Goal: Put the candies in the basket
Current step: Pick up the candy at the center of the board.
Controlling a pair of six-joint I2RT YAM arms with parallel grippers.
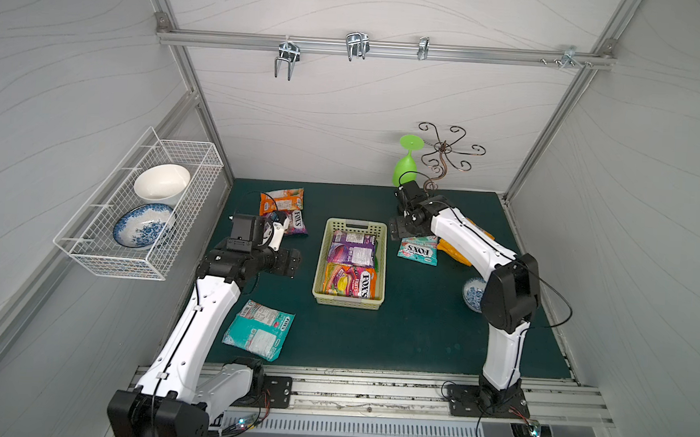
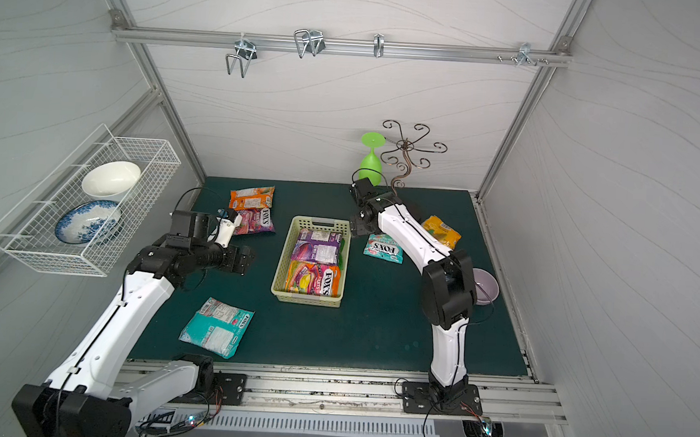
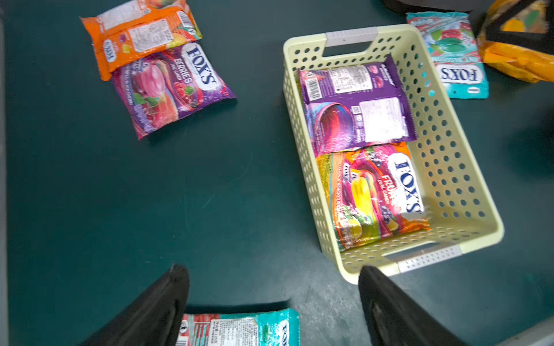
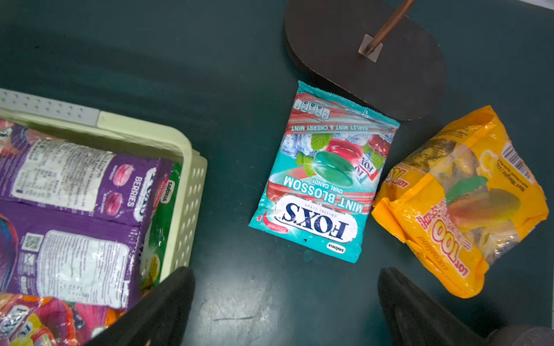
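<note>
Teal packet (image 1: 259, 329) is laid near-left; left gripper (image 3: 272, 268) is held just beyond, jaws apart. Right gripper (image 4: 286, 269) is held by basket (image 1: 347, 302), jaws apart.

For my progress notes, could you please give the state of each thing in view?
Basket: upright, holding packets.
Mint packet: on mat, label up.
Yellow packet: on mat.
Berries packet: on mat, label up.
Orange packet: on mat, touching Berries packet.
Teal packet: flat on mat.
Left gripper: open, empty.
Right gripper: open, empty.
Green glass: upside down.
</note>
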